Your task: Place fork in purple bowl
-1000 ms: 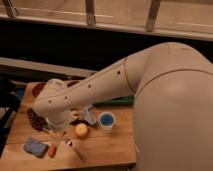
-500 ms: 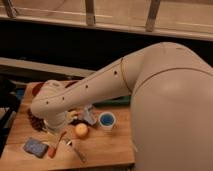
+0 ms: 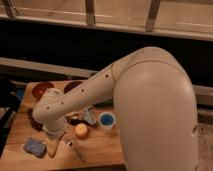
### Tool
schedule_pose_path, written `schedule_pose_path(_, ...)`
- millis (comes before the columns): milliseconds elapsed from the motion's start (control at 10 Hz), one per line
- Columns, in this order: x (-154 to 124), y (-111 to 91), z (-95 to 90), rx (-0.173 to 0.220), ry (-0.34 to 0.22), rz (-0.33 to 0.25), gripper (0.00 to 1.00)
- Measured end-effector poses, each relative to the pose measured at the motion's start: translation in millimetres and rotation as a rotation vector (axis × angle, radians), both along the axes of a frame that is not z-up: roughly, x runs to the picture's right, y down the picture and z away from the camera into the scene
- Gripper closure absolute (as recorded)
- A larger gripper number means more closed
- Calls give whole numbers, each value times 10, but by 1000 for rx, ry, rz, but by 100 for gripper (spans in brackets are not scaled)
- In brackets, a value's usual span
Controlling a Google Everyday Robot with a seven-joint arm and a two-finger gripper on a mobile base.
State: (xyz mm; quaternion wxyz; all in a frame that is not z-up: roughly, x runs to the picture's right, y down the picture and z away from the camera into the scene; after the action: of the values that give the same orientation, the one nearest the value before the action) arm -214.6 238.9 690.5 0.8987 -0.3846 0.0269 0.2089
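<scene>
The fork [image 3: 75, 149] is a thin silver piece lying flat on the wooden table [image 3: 102, 147] near its front edge. The purple bowl [image 3: 74, 86] stands at the back of the table, partly hidden behind my white arm. My gripper [image 3: 58, 136] hangs below the wrist over the left middle of the table, just left of and behind the fork. It is apart from the bowl. My arm covers most of the gripper.
An orange-red bowl [image 3: 42, 90] stands at the back left. A blue cup [image 3: 106, 120], a round yellow-orange object [image 3: 81, 130], a blue sponge [image 3: 34, 147], a pale stick [image 3: 52, 149] and a dark cluster [image 3: 32, 118] lie around the gripper.
My wrist has sunk slightly toward the front of the table. The fork and the bowls have not moved.
</scene>
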Motion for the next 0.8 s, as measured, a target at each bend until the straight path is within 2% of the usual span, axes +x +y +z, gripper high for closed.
schedule_pose_path(400, -135, 263, 177, -48, 1, -26, 20)
schedule_pose_path(800, -162, 392, 371, -61, 30, -42, 20)
